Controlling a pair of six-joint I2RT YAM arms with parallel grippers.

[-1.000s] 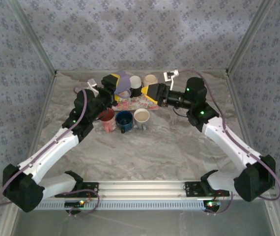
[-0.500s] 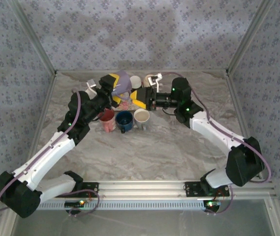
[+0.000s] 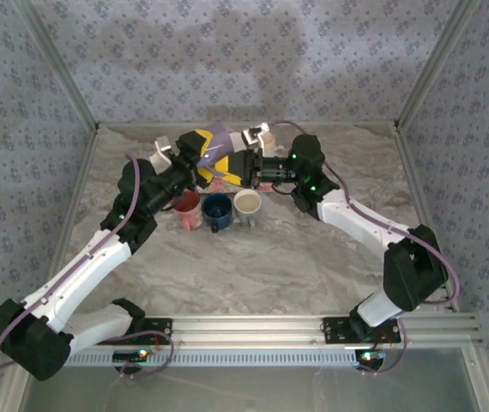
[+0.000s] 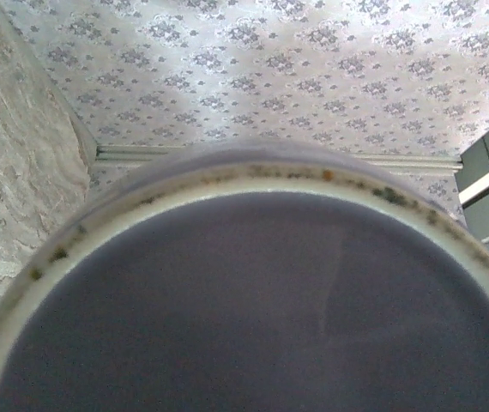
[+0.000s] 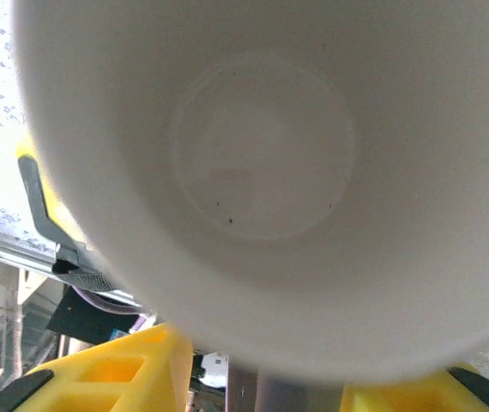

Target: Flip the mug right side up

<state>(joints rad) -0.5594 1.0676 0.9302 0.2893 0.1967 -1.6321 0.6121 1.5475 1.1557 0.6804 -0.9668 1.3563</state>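
**Purple mug held up at back centre, both grippers on it or beside it**

Top external: left gripper (image 3: 200,154) is clamped on the purple mug (image 3: 219,140). The mug is tilted, above the patterned cloth (image 3: 219,181) at the back of the table (image 3: 296,249). Right gripper (image 3: 234,165) points left and sits just beside the mug. It is partly open. Can't tell whether it is closing. Nearer, in a row, all upright: red mug (image 3: 187,209), blue mug (image 3: 217,209), cream mug (image 3: 247,204).

Left wrist: purple mug (image 4: 253,309) is very close, showing a flat purple-grey disc ringed by a speckled cream band (image 4: 227,184). Can't tell if this is base or mouth. Patterned wall (image 4: 270,77) behind.

Right wrist: white-inside mug (image 5: 262,146) has its mouth toward the lens. Its outside colour is unreadable, so can't tell if it is the purple one. Yellow fingers (image 5: 116,369) sit at the bottom edge, well apart, and the grip is unclear.
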